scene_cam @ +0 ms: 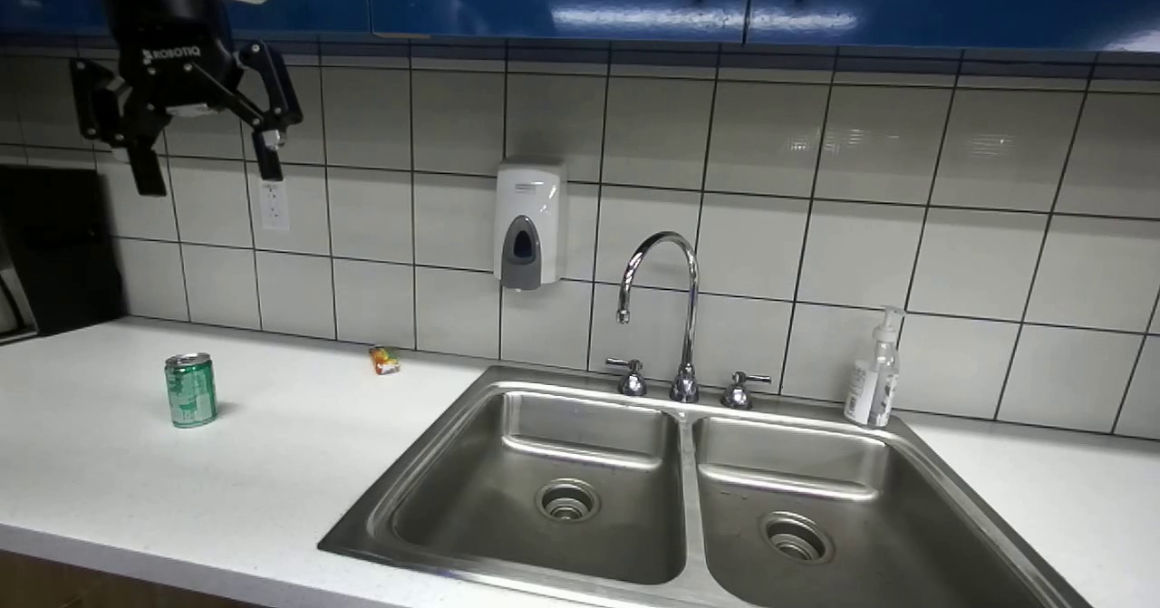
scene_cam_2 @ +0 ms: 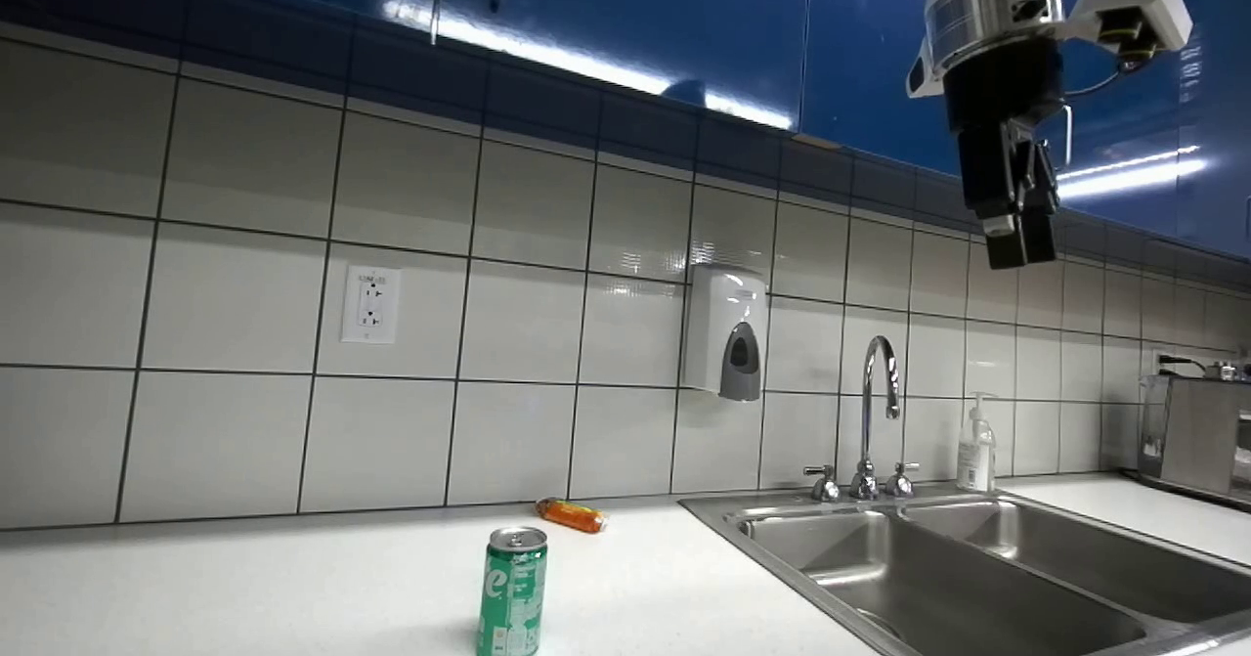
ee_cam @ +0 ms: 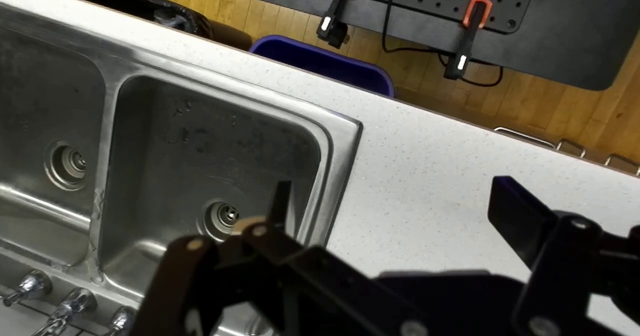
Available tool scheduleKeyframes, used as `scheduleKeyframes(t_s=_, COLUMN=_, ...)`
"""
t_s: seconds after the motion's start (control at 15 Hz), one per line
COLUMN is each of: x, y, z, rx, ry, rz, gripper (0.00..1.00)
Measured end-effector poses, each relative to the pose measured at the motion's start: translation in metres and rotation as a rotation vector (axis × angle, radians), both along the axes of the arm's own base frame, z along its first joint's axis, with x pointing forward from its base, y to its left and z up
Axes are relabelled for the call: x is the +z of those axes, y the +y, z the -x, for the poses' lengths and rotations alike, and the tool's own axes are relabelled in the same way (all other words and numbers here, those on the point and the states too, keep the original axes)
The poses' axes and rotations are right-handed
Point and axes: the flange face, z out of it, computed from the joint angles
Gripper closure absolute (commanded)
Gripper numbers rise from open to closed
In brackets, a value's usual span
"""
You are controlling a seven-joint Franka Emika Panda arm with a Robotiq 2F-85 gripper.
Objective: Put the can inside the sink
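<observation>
The small green can (scene_cam: 191, 392) with a silvery top stands upright on the white counter, left of the sink; it also shows in an exterior view (scene_cam_2: 514, 592), and is out of the wrist view. The steel double-basin sink (scene_cam: 691, 508) shows in both exterior views (scene_cam_2: 718, 507), with its chrome gooseneck faucet (scene_cam: 693, 318) behind it. In the wrist view the sink (ee_cam: 345, 145) lies at left. My gripper (scene_cam: 209, 171) hangs high above the counter, well apart from the can. Its fingers are wide apart with nothing between them in the wrist view (ee_cam: 392, 191).
A clear pump bottle (scene_cam: 874, 377) stands at the sink's back corner. An orange wrapper (scene_cam_2: 571, 515) lies by the tiled wall. A soap dispenser (scene_cam: 530, 227) is on the wall under blue cabinets (scene_cam: 562, 1). A black box (scene_cam: 59, 246) stands at the counter's left.
</observation>
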Motion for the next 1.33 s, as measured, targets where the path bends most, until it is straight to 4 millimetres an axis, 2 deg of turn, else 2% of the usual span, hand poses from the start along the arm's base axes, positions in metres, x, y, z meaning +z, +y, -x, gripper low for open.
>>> scheduleKeyframes(t_s=0.47, x=-0.024, y=0.066, z=0.014, rx=-0.006, ry=0.017, rz=-0.049, gripper=0.00)
scheduleKeyframes(t_s=0.87, x=-0.054, y=0.124, z=0.022, rx=-0.056, ry=-0.036, rz=-0.032, gripper=0.00)
scheduleKeyframes(t_s=1.33, x=-0.100, y=0.161, z=0.009, rx=-0.066, ry=-0.090, rz=-0.015, gripper=0.00)
